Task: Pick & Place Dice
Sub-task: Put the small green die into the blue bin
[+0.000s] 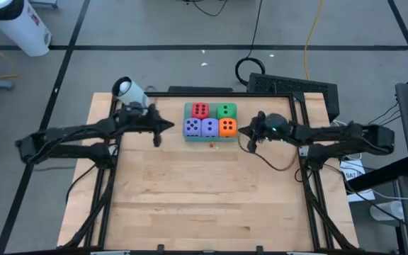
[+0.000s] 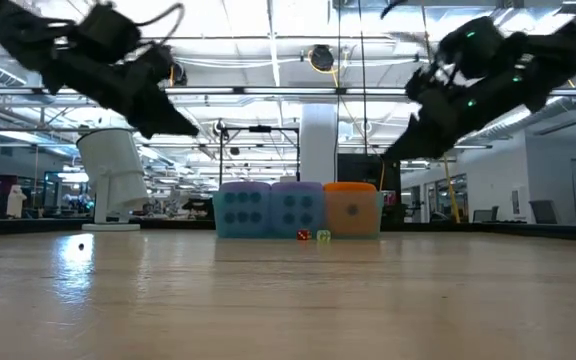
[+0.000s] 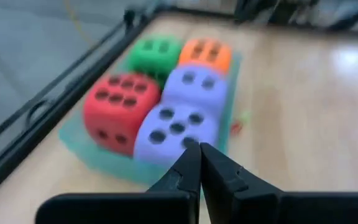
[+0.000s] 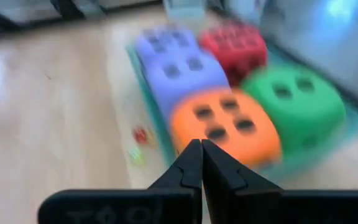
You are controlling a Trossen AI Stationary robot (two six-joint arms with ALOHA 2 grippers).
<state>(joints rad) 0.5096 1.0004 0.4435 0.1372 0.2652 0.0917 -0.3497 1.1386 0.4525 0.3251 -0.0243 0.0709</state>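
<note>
1. Bench point(image 1: 204, 191): wood top, bare over most of its surface; everything relevant sits at the far edge, around the teal tray point(image 3: 104, 163).
2. Left arm reaches toward the tray from its left. Left gripper point(image 1: 168, 127) is clenched, holding nothing, raised off the bench just beside the tray.
3. Right arm mirrors it from the other side. Right gripper point(image 1: 242, 131) is also clenched and empty, just beside the tray's right end.
4. White cylindrical object point(image 1: 129, 91) stands near the far-left corner of the bench, well clear of the tray.
5. Tray holds all five dice packed tight: red die point(image 1: 200, 110) and green die point(image 1: 226, 110) in the far row; two purple-blue dice point(image 1: 200, 127) and the orange die point(image 1: 227, 127) in the near row. Likely packed so the tray walls keep the soft cubes from rolling.
6. My read: no die is held; both arms look staged for a pick.
7. Two tiny dice, red point(image 2: 303, 235) and greenish point(image 2: 323, 236), lie on the bench just in front of the tray.
8. View differences: the low view hides the far row and shows both grippers off the bench; the high view gives the layout; the wrist views show pips and the shut fingertips.
</note>
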